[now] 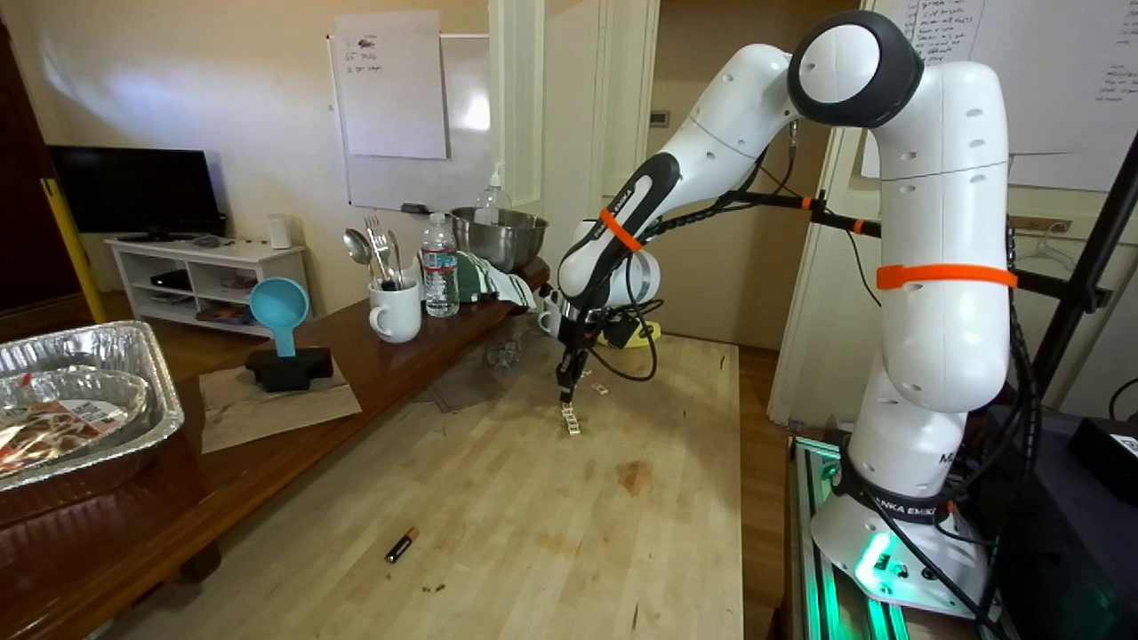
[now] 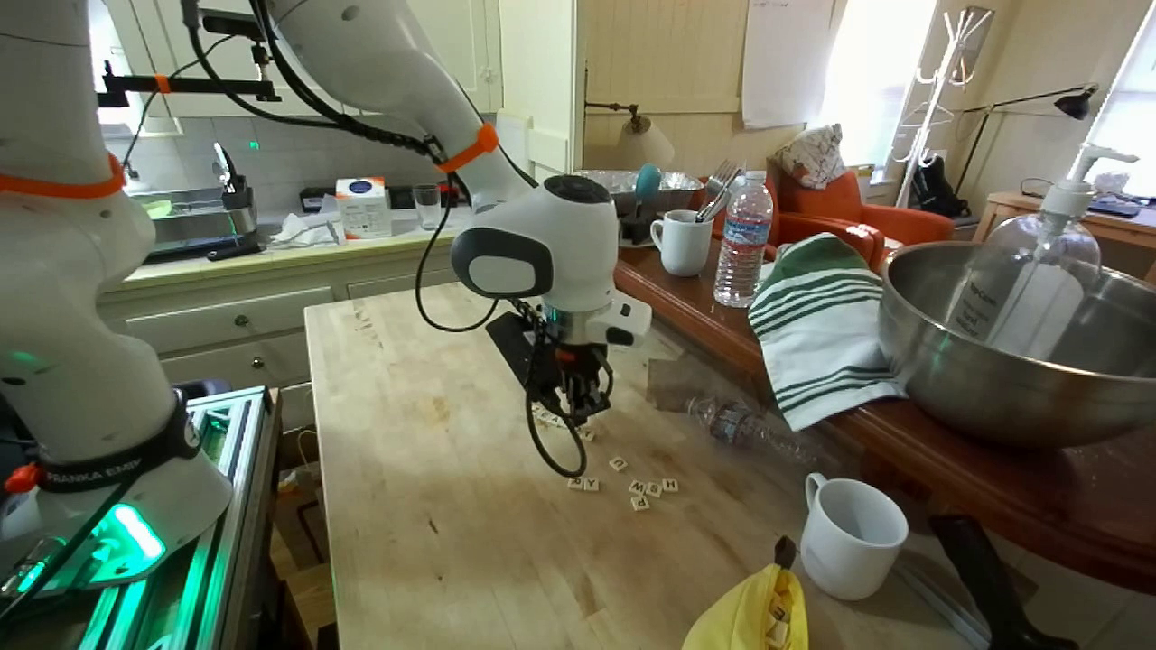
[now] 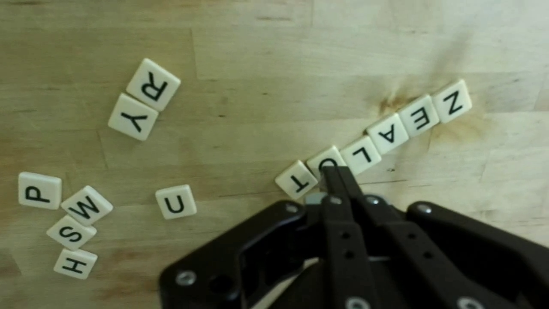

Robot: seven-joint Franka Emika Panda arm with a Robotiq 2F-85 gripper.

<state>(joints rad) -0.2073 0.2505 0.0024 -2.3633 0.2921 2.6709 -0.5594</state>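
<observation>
My gripper [image 3: 336,168] is shut with its black fingertips together and nothing visible between them. In the wrist view the tips overlap the O tile [image 3: 321,159] and hide part of it; I cannot tell whether they touch it. The O tile is in a slanted row with a T tile [image 3: 296,179], an L tile [image 3: 361,154], an A tile [image 3: 388,134], an E tile [image 3: 419,115] and a Z or N tile [image 3: 452,101]. The gripper also shows low over the table in both exterior views [image 1: 566,396] [image 2: 585,413], at the tile row [image 1: 571,420].
Loose tiles lie apart: R [image 3: 153,85], Y [image 3: 133,116], U [image 3: 176,201], P [image 3: 39,191], W [image 3: 87,206], S [image 3: 71,232], H [image 3: 75,263]. The table also holds a battery [image 1: 402,545], yellow pouch [image 2: 750,614], white mug [image 2: 853,551] and lying bottle [image 2: 736,422]. A steel bowl [image 2: 1011,370] stands on the raised ledge.
</observation>
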